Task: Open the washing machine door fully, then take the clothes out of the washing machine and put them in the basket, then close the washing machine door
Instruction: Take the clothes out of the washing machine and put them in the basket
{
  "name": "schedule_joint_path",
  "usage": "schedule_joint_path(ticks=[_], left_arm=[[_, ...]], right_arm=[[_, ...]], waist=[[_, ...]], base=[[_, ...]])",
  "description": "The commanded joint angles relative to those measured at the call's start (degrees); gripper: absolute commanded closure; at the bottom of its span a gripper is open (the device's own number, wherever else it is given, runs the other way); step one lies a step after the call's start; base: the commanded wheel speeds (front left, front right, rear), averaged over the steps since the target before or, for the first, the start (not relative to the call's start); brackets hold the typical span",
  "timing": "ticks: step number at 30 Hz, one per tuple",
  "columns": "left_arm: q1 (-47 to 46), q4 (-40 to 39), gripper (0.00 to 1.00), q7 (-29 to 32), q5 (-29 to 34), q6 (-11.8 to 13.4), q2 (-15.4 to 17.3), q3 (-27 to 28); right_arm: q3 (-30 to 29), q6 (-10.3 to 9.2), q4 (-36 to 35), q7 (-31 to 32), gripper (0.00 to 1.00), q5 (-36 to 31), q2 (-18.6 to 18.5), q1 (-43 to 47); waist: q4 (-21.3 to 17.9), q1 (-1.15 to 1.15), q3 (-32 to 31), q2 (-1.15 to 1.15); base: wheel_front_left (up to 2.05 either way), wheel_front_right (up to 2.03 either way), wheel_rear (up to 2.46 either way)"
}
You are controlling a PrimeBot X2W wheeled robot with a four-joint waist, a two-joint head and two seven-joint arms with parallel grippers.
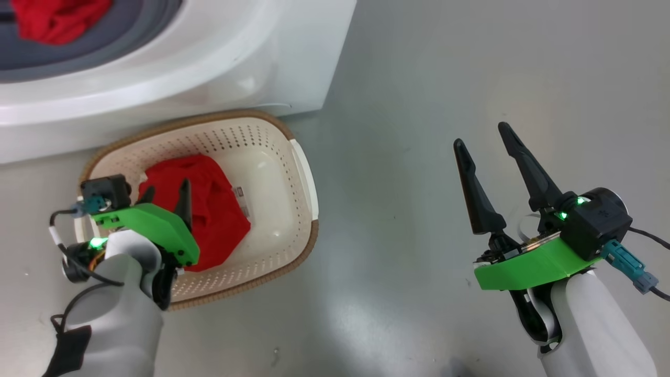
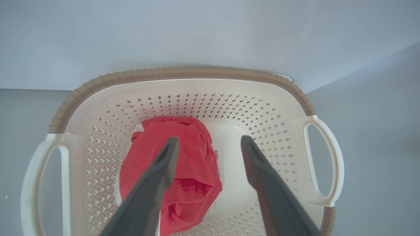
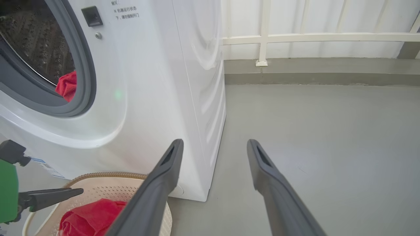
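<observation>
A red garment [image 1: 214, 214] lies loose in the cream basket [image 1: 309, 183] on the floor in front of the white washing machine [image 1: 251, 57]. My left gripper [image 1: 165, 191] hangs open well above that garment [image 2: 190, 157], nothing between its fingers, higher than the basket rim [image 2: 183, 72]. More red clothes [image 1: 57, 21] lie in the drum mouth behind the grey gasket [image 3: 67, 86]. My right gripper [image 1: 481, 135] is open and empty over bare floor, well right of the basket. The washing machine door is out of view.
The machine's right front corner [image 3: 197, 193] stands just behind the basket [image 3: 108, 178]. Grey floor [image 1: 445, 78] stretches to the right, ending at a low kerb and white railing [image 3: 295, 37].
</observation>
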Motion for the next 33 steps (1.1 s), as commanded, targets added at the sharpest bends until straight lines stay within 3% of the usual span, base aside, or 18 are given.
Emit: schedule_joint_path(ticks=[1,10,23,33], left_arm=[[1.69,-1.0,0.0,-0.85,-0.14,-0.29,1.28,0.81],[5.86,-9.64,0.0,-4.78,-0.84,-0.35,0.19,0.56],[21.36,-39.1,0.0,-4.86,3.87,2.45,-0.52,4.55],[31.15,-50.94,0.0,-4.87,6.15,3.87,-0.99,5.93]], right_arm=[[0.69,0.36,-1.03,-0.36,0.0,0.51,0.05,1.11],[0.0,0.36,-0.03,-0.36,0.0,-0.07,0.05,2.66],[-1.88,0.36,2.61,-0.36,0.0,-1.99,0.05,5.14],[-3.54,0.36,3.47,-0.36,0.0,-2.55,0.05,7.91]], waist=[[0.75,0.0,-1.33,0.0],[2.43,0.0,-6.77,0.0],[4.6,0.0,-15.0,0.0],[6.05,0.0,-22.24,0.0]], base=[[0.0,0.0,0.0],[0.0,0.0,0.0],[0.0,0.0,0.0],[0.0,0.0,0.0]])
